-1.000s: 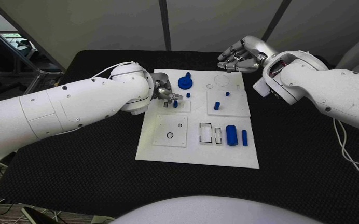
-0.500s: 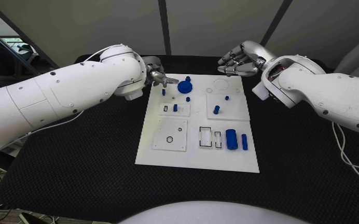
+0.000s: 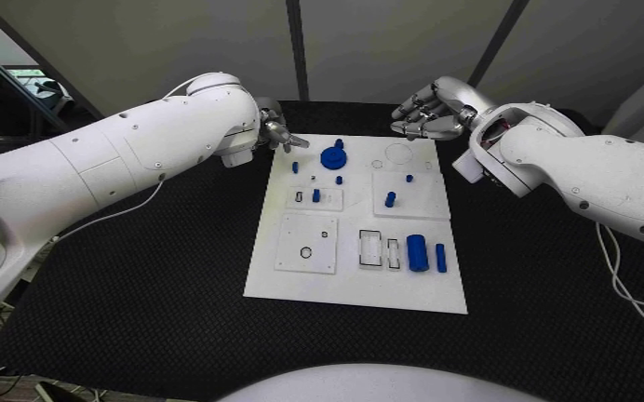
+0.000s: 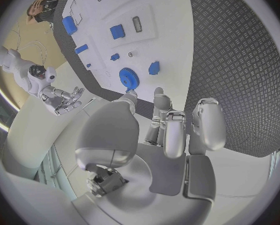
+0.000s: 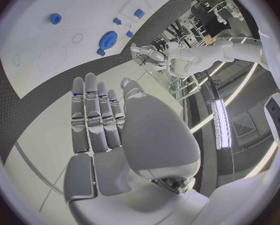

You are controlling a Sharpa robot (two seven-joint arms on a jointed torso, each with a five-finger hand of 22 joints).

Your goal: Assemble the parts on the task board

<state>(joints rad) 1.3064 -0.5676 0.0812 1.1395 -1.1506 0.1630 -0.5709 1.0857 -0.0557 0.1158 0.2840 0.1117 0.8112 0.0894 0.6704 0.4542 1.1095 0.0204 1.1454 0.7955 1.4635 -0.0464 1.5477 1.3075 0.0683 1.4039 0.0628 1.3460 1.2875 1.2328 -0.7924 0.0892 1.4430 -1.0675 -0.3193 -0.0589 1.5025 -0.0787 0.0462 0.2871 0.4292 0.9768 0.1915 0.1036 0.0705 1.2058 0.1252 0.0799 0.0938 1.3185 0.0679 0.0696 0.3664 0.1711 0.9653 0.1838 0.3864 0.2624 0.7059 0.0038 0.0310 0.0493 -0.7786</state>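
Both hands hover empty at the far edge of the task board (image 3: 355,286) — left hand (image 3: 278,132) fingers loosely curled, right hand (image 3: 432,109) fingers apart — probably to leave the blue gear (image 3: 333,153) reachable.

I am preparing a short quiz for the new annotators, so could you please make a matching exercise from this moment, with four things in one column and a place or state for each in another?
Things:
1. blue gear
2. large blue cylinder
3. left hand
4. right hand

Places or states:
A. lies near the board's near right corner
B. fingers apart, holding nothing, past the board's far right corner
C. stands at the far end of the task board
D. holding nothing, at the board's far left corner

Pairs: 1-C, 2-A, 3-D, 4-B
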